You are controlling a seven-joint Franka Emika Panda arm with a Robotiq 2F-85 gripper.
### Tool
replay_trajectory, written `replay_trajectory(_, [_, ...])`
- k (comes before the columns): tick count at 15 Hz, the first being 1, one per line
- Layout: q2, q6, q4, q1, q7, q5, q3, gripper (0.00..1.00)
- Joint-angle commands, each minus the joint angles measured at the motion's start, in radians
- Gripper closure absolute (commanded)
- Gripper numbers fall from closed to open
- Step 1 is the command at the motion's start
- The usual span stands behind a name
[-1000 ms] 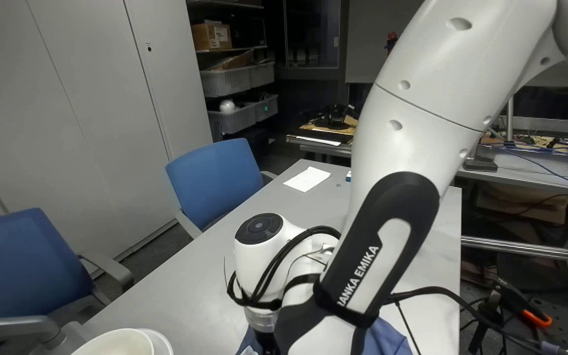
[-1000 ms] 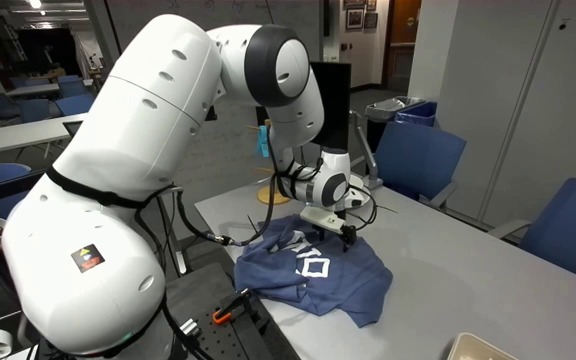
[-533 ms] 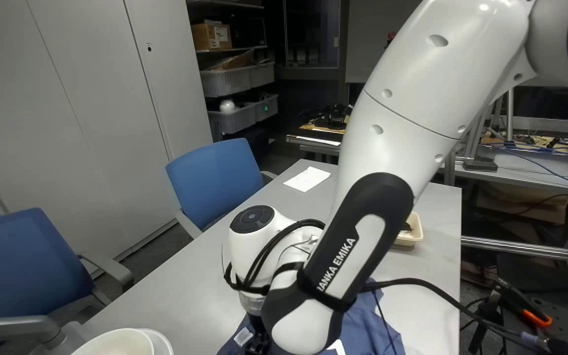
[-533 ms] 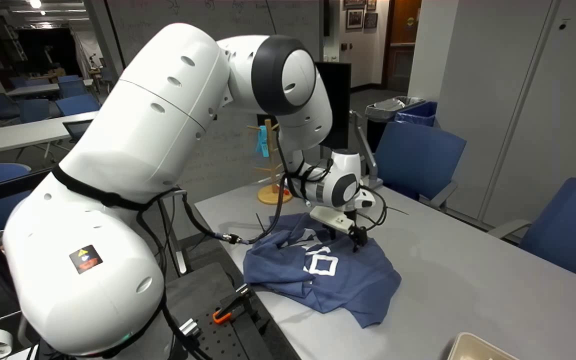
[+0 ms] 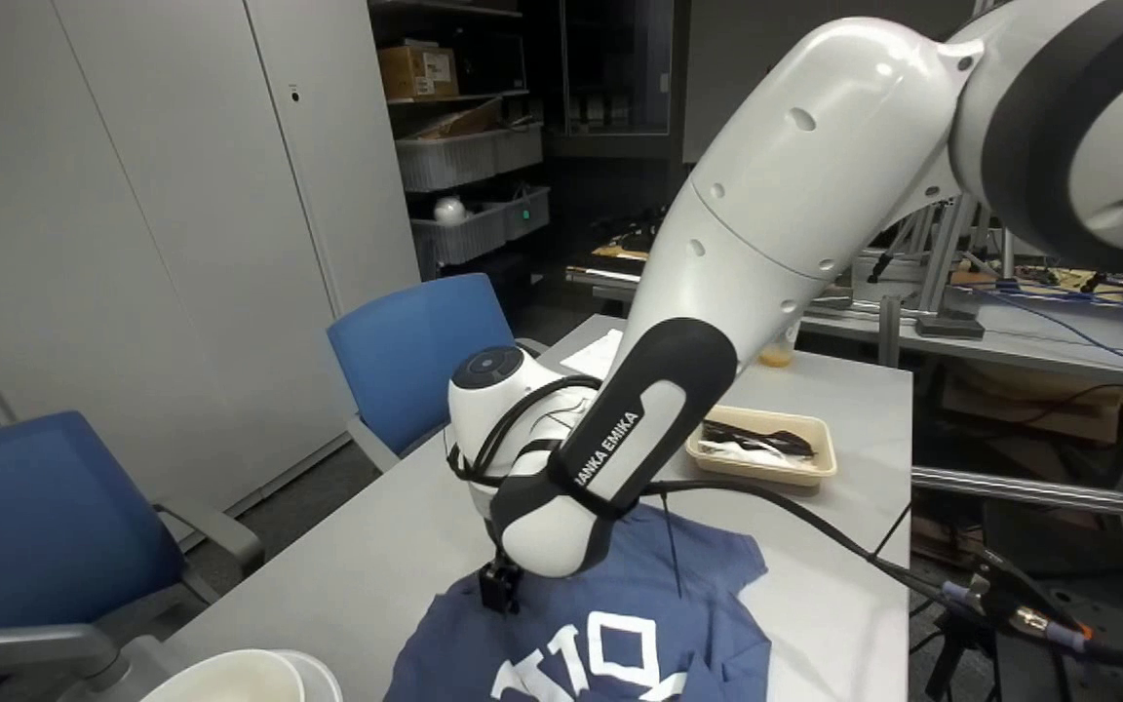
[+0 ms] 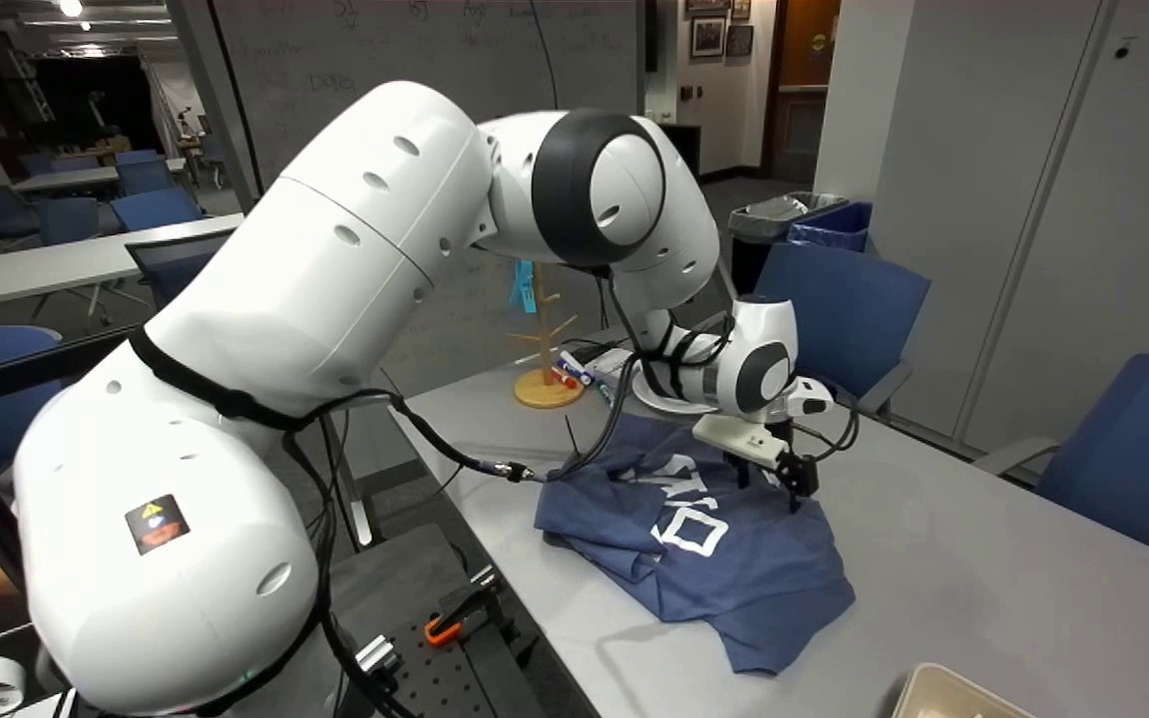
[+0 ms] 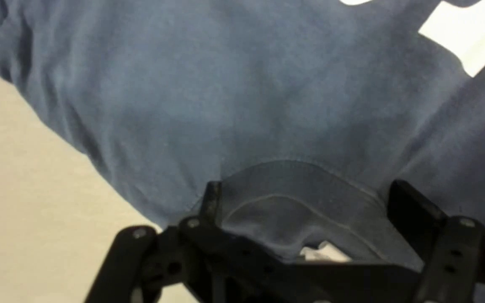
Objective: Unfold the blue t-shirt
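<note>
I can't read the whiteboard (image 6: pixel 495 50) tbh, and the blue t-shirt (image 5: pixel 571 600) gets bottom-cropped in an exterior view.

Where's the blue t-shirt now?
In an exterior view, the t-shirt lies at bottom centre on the table, nearer the camera than the tray; the wrist view shows it under open fingers.

The shirt (image 6: pixel 744 563) is navy with white lettering (image 7: pixel 457 31). The arm (image 6: pixel 355 229) is white and black, the surface (image 6: pixel 934 558) grey; the chairs (image 5: pixel 420 346) are blue, the tray (image 5: pixel 766 472) beige.
</note>
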Motion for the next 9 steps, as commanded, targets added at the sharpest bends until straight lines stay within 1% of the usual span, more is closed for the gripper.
replay_trajectory(1, [0.088, -0.071, 0.17, -0.021, 0.007, -0.027, -0.015, 0.0])
replay_trajectory(4, [0.068, -0.117, 0.185, -0.044, -0.012, -0.01, 0.012, 0.0])
replay_trajectory(9, [-0.079, -0.2, 0.045, -0.034, 0.012, -0.011, 0.012, 0.0])
